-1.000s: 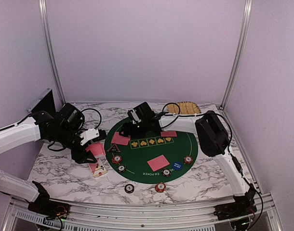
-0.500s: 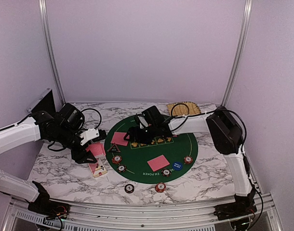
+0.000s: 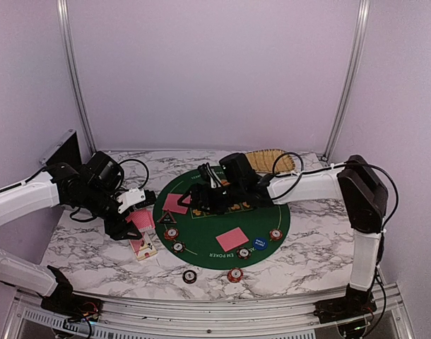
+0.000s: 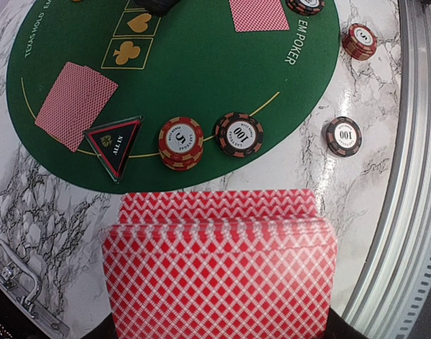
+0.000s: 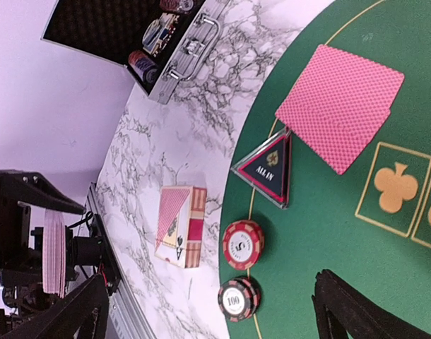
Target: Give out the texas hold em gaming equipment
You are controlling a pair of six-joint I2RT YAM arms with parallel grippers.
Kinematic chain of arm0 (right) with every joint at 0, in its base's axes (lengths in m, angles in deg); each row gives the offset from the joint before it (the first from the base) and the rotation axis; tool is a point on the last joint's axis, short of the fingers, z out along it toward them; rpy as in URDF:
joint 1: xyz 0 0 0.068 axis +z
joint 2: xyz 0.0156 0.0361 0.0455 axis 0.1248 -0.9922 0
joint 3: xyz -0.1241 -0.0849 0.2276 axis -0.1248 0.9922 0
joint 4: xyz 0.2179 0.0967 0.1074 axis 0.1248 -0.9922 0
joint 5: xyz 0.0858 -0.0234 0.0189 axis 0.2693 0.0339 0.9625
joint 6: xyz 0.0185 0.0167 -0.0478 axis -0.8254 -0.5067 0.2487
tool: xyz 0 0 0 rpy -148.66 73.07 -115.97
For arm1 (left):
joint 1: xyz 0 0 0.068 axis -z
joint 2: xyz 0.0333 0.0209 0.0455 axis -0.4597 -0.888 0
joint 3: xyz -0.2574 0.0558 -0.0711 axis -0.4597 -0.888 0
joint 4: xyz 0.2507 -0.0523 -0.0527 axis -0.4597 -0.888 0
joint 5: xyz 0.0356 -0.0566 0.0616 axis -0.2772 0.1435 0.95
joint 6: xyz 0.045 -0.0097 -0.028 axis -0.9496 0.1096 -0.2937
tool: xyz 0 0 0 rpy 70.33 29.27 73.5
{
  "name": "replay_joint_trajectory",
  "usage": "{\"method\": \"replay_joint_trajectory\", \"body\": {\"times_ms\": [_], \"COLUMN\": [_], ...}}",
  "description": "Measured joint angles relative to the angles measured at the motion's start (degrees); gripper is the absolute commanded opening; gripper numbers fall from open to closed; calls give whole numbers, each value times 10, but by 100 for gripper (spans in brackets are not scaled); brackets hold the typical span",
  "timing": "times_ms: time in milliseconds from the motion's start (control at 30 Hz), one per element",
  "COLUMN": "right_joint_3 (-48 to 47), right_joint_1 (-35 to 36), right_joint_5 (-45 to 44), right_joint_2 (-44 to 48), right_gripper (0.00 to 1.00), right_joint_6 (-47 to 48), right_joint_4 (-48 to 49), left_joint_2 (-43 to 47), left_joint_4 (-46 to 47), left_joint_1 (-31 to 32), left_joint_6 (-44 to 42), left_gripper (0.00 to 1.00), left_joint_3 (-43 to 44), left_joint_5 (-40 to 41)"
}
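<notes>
- My left tool (image 3: 134,217) clamps the red-backed deck (image 4: 219,272) over the table's (image 3: 300,261) left side.
- My right tool (image 3: 191,200) hangs spread open above the green mat (image 4: 201,78), near two cards (image 5: 340,106) and the triangle button (image 5: 268,168).

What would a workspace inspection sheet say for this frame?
Surface: marble table, round green mat lying flat.
Job's things: face-down cards, triangle marker, blue button and chips on the mat; two chips off it.
Clutter: card box, open metal case, woven tray.
Grippers: left gripper shut on the deck; right gripper open over the mat.
Cables: black cables looping beside each arm.
Surroundings: plain walls, aluminium frame.
</notes>
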Motion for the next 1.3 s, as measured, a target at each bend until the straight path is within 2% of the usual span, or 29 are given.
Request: {"method": "replay_joint_trajectory", "body": {"times_ms": [300,867,1300], "right_joint_3": [106,119,61], "right_joint_1": [-3,36,70], "right_joint_5": [47,125,158], "right_joint_2": [39,59,-14], "right_gripper": [99,99,95], "right_joint_6": [-68,-168,-217], "right_joint_4": [73,212,259], "left_joint_2": [0,0,0], "left_joint_4": [0,0,0], "left_joint_1": [0,0,0], "left_joint_6": [0,0,0], "left_gripper": [0,0,0], "left_joint_3": [0,0,0], "left_joint_5": [0,0,0]}}
